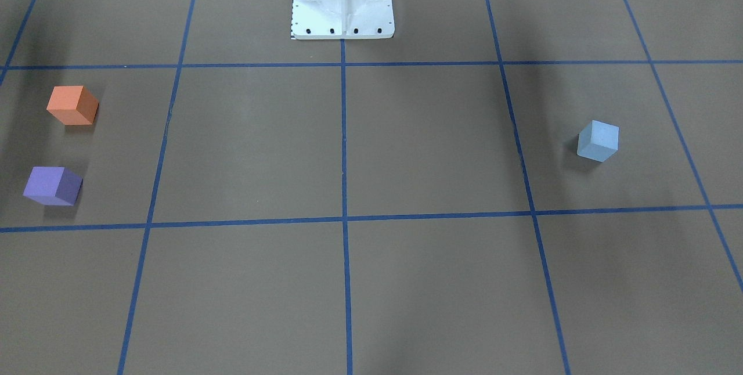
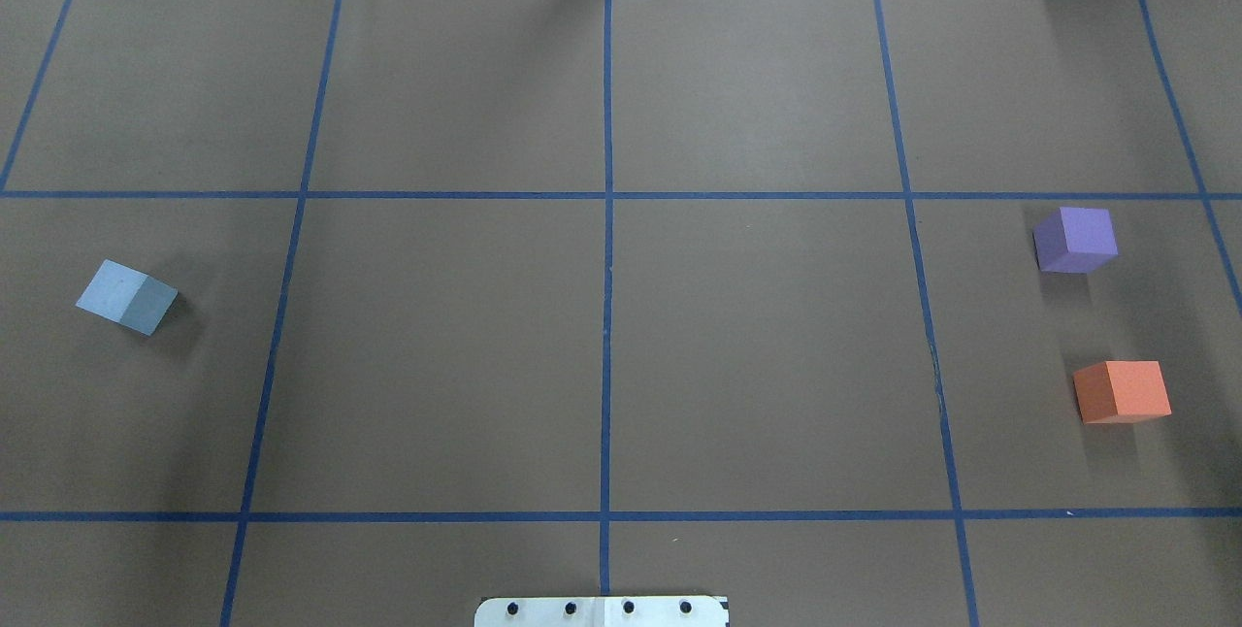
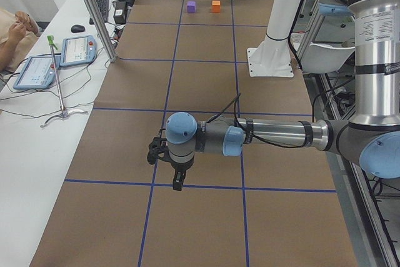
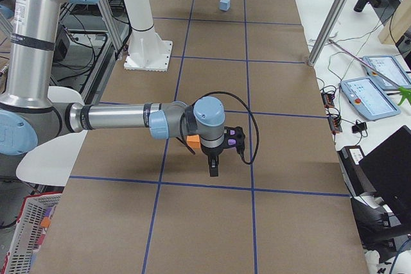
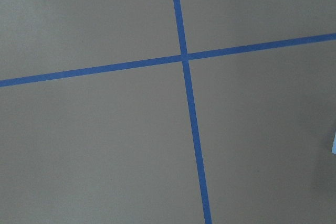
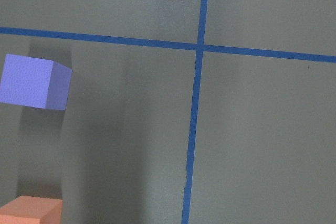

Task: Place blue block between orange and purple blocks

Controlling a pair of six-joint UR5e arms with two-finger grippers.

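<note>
Three blocks: the blue block (image 2: 126, 297), the orange block (image 2: 1123, 392) and the purple block (image 2: 1075, 240) all rest on the table (image 2: 437, 365), none touching another.
Blue block: on the robot's left end of the table, in the middle row of squares, turned at an angle to the tape lines (image 2: 607, 316). It is well apart from the other two, with the width of the table between them.
Orange block: on the robot's right end, in the outer square of the middle row, the nearer of the pair to the robot's base.
Purple block: in the same square as the orange block, farther from the base. A strip of bare table lies between the two.
Left side: the left gripper (image 3: 178, 184) shows only in the view from the table's left end. It points straight down over the table, close to a tape line. How far its fingers are spread, and whether they touch anything, cannot be told from this view.
Left wrist view: a crossing of tape lines, with a pale blue sliver at the right edge.
Right side: the right gripper (image 4: 214, 170) shows only in the view from the table's right end. It points down, with a corner of the orange block peeking out from behind the wrist. Its opening and hold cannot be told.
Right wrist view: the purple block at the left edge, the top of the orange block in the lower left corner, and a tape crossing.
Base: a white pedestal (image 1: 342, 9) stands bolted on the centre line.
</note>
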